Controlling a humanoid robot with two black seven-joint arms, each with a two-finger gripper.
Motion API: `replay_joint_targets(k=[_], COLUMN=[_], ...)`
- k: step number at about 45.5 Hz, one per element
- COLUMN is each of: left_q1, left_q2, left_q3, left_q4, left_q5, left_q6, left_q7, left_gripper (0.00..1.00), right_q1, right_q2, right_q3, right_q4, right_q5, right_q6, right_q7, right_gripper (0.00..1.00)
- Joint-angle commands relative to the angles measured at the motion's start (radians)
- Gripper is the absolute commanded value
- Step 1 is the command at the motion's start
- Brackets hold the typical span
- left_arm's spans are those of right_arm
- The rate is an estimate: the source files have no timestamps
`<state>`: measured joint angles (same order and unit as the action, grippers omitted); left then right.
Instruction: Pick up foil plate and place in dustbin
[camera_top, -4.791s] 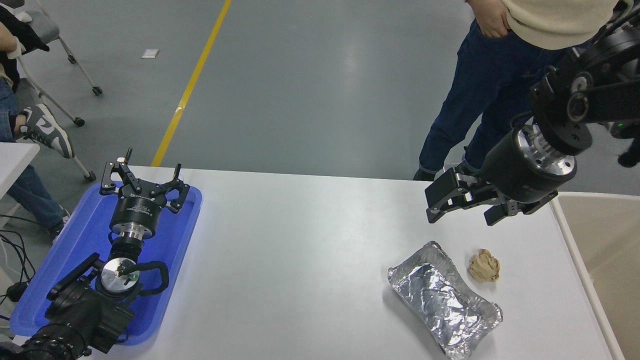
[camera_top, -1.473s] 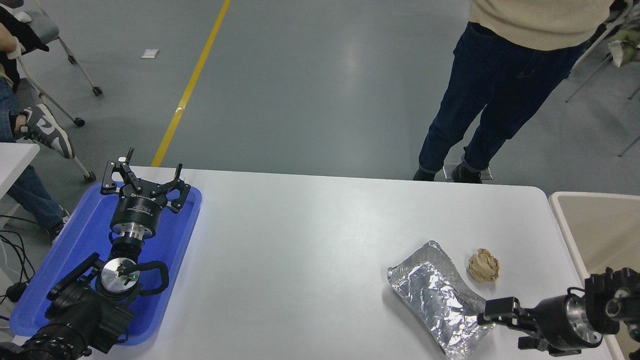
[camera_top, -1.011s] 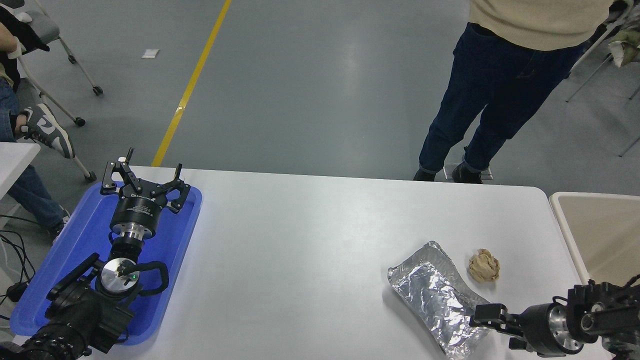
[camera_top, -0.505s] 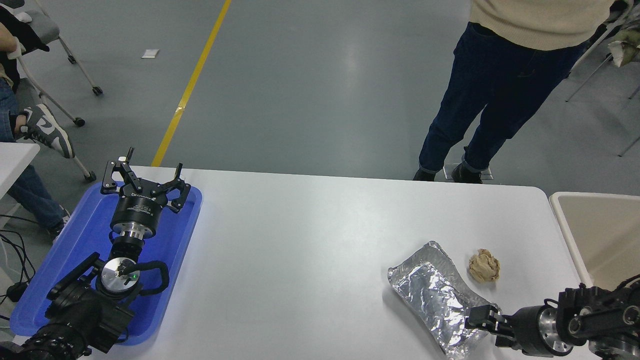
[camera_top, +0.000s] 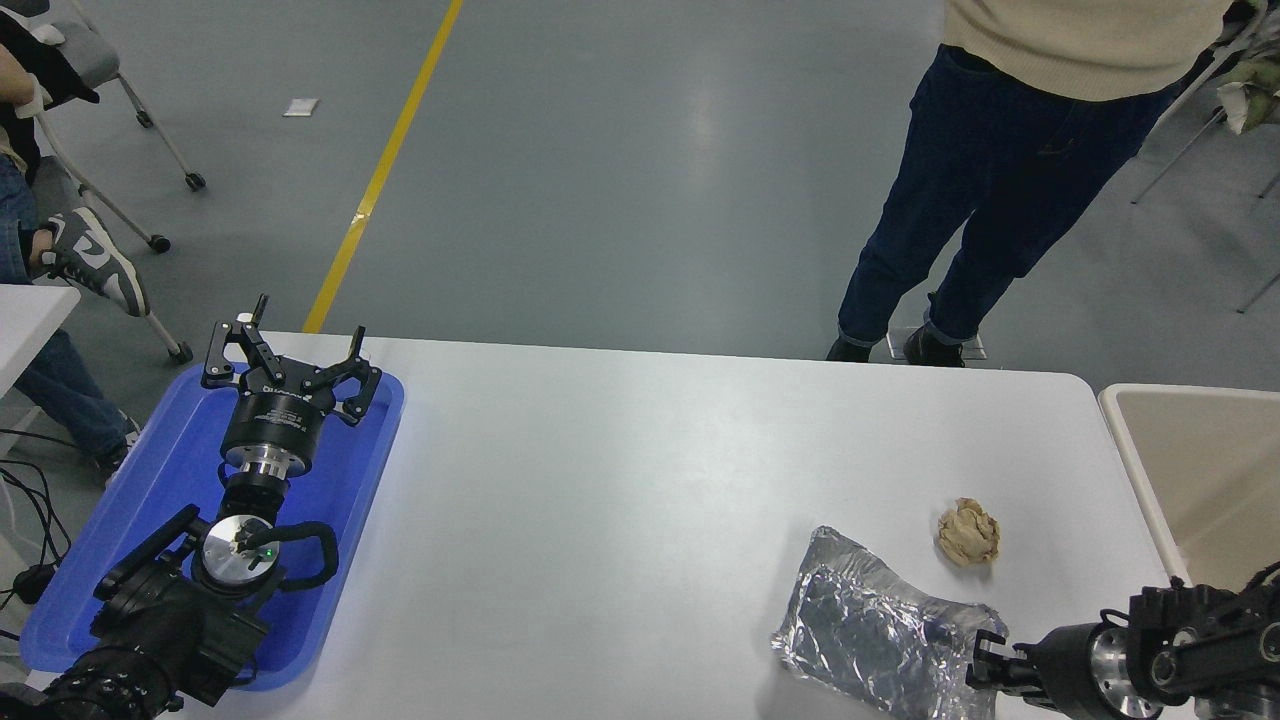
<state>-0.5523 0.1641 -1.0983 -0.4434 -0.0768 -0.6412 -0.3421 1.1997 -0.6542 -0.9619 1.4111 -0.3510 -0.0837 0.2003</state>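
Note:
The foil plate (camera_top: 875, 640), crinkled silver, sits at the table's front right with its far end raised and tilted. My right gripper (camera_top: 986, 664) comes in from the lower right, and its fingers are closed on the plate's right edge. The beige dustbin (camera_top: 1128, 452) stands off the table's right end, just behind the right arm. My left gripper (camera_top: 288, 362) is parked open over the blue tray at the left.
A small crumpled tan paper ball (camera_top: 968, 531) lies just behind the foil plate. The blue tray (camera_top: 150, 490) sits at the table's left end. A person in dark jeans (camera_top: 985, 190) stands at the far right side. A chair stands at the far left.
My right gripper has closed on the foil plate's right edge. The plate has swung round and shifted toward the front edge, away from the paper ball. The left arm has not moved.

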Motion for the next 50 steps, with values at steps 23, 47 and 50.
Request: replay_joint_targets(k=[23, 47, 50], left_q1=[-0.001, 0.0, 0.0], left_q2=[0.0, 0.002, 0.002], left_q3=[0.0, 0.0, -0.002], left_q4=[0.0, 0.0, 0.0], left_q5=[0.0, 0.0, 0.0], left_q6=[0.0, 0.0, 0.0], left_q7=[0.0, 0.002, 0.002], left_gripper=[1.0, 1.0, 1.0], right_q1=[0.859, 1.347, 1.359], right_q2=[-0.071, 0.091, 0.093], right_q3=[-0.428, -0.603, -0.601], right_q4=[0.186, 0.186, 0.186], right_q5=[-0.023, -0.026, -0.025], right_q6=[0.335, 0.656, 0.664], right_q7=[0.01, 0.022, 0.022], right_gripper=[0.0, 0.0, 0.0])
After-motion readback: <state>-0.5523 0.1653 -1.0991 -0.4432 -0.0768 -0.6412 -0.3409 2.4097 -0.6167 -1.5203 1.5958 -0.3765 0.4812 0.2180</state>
